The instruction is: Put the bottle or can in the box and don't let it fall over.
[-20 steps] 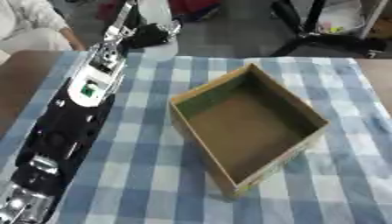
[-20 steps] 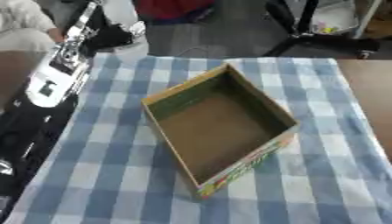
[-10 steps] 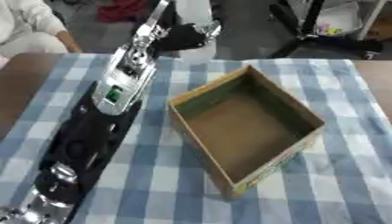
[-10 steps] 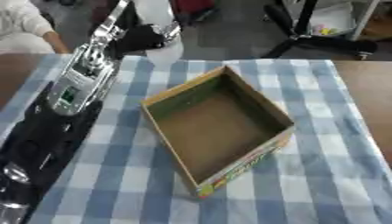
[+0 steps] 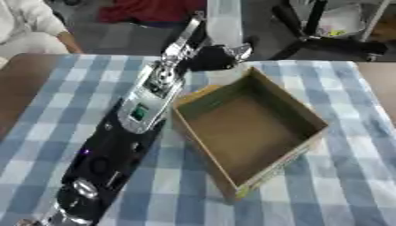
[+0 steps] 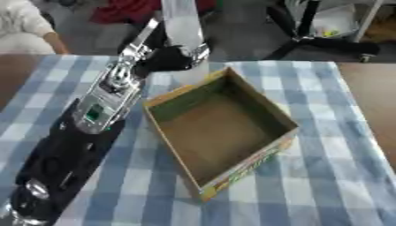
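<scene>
My left arm reaches from the lower left up to the far side of the table. Its hand [image 5: 210, 58] is shut on a tall, pale, see-through bottle [image 6: 181, 23]. The bottle stands upright in the hand, just beyond the far left corner of the box; I cannot tell whether its base touches the cloth. The open cardboard box [image 5: 303, 115] sits turned at an angle in the middle of the blue-and-white checked cloth, and its brown inside is empty. My right hand shows in neither view.
Bare brown table [image 5: 19, 95] shows left of the cloth and at the right edge [image 6: 375, 95]. Beyond the far edge are a black chair base [image 5: 333, 42], a red heap [image 5: 147, 9] on the floor, and a seated person in white at the upper left.
My left hand has carried the bottle to the right and nearer, from the table's far left to the box's far left corner. The box has stayed put.
</scene>
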Robot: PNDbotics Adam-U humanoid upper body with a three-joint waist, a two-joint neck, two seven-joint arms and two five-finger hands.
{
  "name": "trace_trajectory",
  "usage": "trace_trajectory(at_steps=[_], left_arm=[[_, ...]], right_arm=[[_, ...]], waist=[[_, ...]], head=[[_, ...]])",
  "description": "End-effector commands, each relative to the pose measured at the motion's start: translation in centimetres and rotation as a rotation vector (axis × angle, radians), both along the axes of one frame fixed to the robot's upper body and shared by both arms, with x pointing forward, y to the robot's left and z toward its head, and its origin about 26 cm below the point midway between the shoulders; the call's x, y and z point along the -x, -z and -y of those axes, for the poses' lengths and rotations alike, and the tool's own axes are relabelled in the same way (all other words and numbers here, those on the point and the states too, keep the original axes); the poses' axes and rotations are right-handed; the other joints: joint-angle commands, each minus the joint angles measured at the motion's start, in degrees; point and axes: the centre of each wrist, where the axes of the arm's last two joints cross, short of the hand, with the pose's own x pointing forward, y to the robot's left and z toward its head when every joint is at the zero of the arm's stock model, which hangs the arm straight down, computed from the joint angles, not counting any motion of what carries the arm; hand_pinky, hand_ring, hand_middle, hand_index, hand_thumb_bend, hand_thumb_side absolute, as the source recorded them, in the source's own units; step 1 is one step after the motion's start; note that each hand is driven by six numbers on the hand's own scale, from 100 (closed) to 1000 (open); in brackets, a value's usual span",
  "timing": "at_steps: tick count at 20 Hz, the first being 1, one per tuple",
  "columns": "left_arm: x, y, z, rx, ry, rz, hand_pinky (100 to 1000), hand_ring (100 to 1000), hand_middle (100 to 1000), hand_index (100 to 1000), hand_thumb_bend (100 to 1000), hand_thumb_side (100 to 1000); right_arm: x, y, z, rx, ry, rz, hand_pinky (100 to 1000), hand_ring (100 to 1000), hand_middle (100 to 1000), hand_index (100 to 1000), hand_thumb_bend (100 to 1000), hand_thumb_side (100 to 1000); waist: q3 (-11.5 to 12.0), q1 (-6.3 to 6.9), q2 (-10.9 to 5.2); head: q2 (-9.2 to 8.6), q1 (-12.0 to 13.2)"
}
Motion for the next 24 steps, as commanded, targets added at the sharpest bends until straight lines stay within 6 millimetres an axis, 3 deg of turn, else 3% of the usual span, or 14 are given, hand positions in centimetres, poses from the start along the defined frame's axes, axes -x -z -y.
trace_trajectory(at_steps=[1,9,18,20,21,22,23,24], left_arm=[[0.4,-0.4,0.9,0.009,0.024,0.031,910,537,599,160,317,100],[-0.1,2.3,2.3,0.023,0.023,0.0,909,534,597,163,311,100],[-0.8,3.8,2.5,0.051,-0.007,-0.021,907,534,600,197,282,100],[-0.9,4.1,2.5,0.049,-0.008,-0.037,919,547,623,309,376,100],[-1.0,4.2,2.5,0.045,-0.004,-0.042,935,571,664,492,571,100],[-1.0,4.4,2.5,0.031,0.001,-0.044,938,577,675,541,613,100],[-1.1,4.5,2.4,0.017,0.005,-0.045,949,597,709,675,737,100],[-1.2,4.7,2.4,-0.006,0.004,-0.045,952,603,718,711,777,100]], right_arm=[[0.0,-0.8,0.2,0.006,0.003,0.022,829,900,1000,852,100,754],[-0.1,-0.8,0.1,-0.003,0.012,0.027,829,900,1000,852,100,760],[-0.2,-0.7,-0.1,-0.007,0.012,0.026,829,899,1000,851,100,767],[-0.2,-0.7,-0.1,-0.007,0.012,0.027,829,899,1000,851,100,767],[-0.2,-0.7,-0.1,-0.007,0.013,0.027,829,899,1000,851,100,767],[-0.2,-0.7,-0.1,-0.007,0.014,0.027,829,899,1000,851,100,766],[-0.2,-0.7,-0.1,-0.007,0.014,0.027,829,899,1000,851,100,766],[-0.2,-0.7,-0.1,-0.007,0.016,0.027,829,899,1000,851,100,766]], waist=[[-0.27,-0.24,-0.61],[-0.85,-0.34,0.38],[-1.08,-0.32,0.95],[-1.12,-0.34,1.03],[-1.13,-0.35,1.05],[-1.13,-0.36,1.07],[-1.12,-0.37,1.08],[-1.1,-0.37,1.07]], head=[[-0.73,0.37],[-1.12,0.83],[-1.36,1.14],[-1.35,1.18],[-1.33,1.17],[-1.34,1.16],[-1.34,1.16],[-1.32,1.15]])
